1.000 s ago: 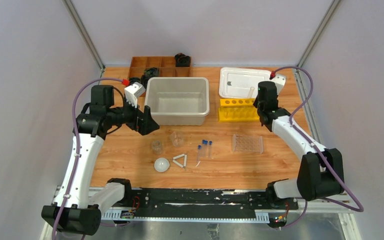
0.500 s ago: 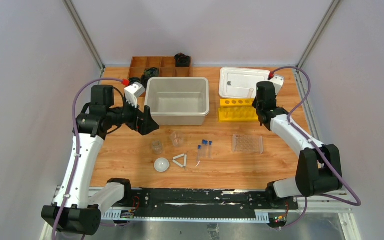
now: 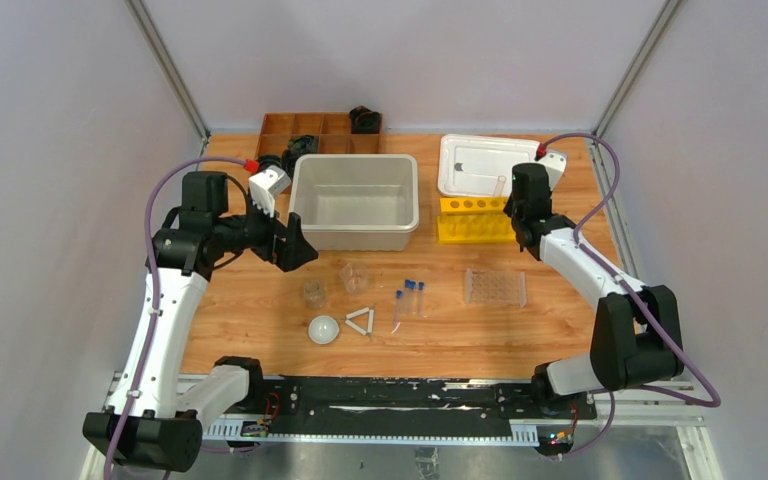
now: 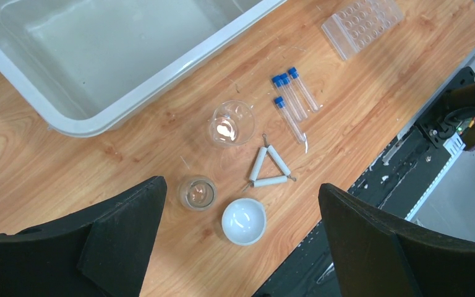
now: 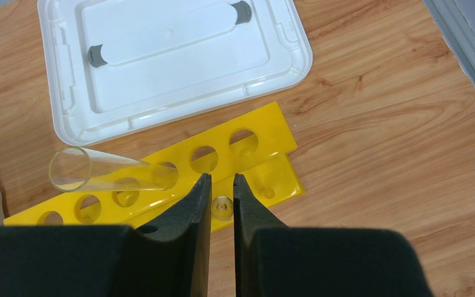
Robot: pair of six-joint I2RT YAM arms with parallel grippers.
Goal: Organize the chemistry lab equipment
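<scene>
My right gripper [image 5: 222, 178] is shut on a thin clear tube [image 5: 222, 207], seen end-on between its fingers, above the yellow rack with round holes [image 5: 256, 164]. Another clear tube [image 5: 111, 173] leans in one hole of that rack. My left gripper [image 4: 241, 189] is open and empty, hovering above two small clear beakers [image 4: 231, 123], [image 4: 197, 192], the white bowl [image 4: 243, 221] and the white triangle [image 4: 270, 167]. Four blue-capped tubes [image 4: 290, 99] lie to their right. The clear plastic rack [image 3: 495, 287] lies flat right of them.
A large white bin [image 3: 355, 200] stands at the table's middle back, just right of my left gripper [image 3: 290, 245]. A white lid [image 5: 173, 55] lies behind the yellow rack [image 3: 475, 220]. A brown divided tray [image 3: 305, 125] with black coiled objects sits at the back left.
My right gripper has barely moved over the yellow rack with the tube in it. The left arm has barely moved.
</scene>
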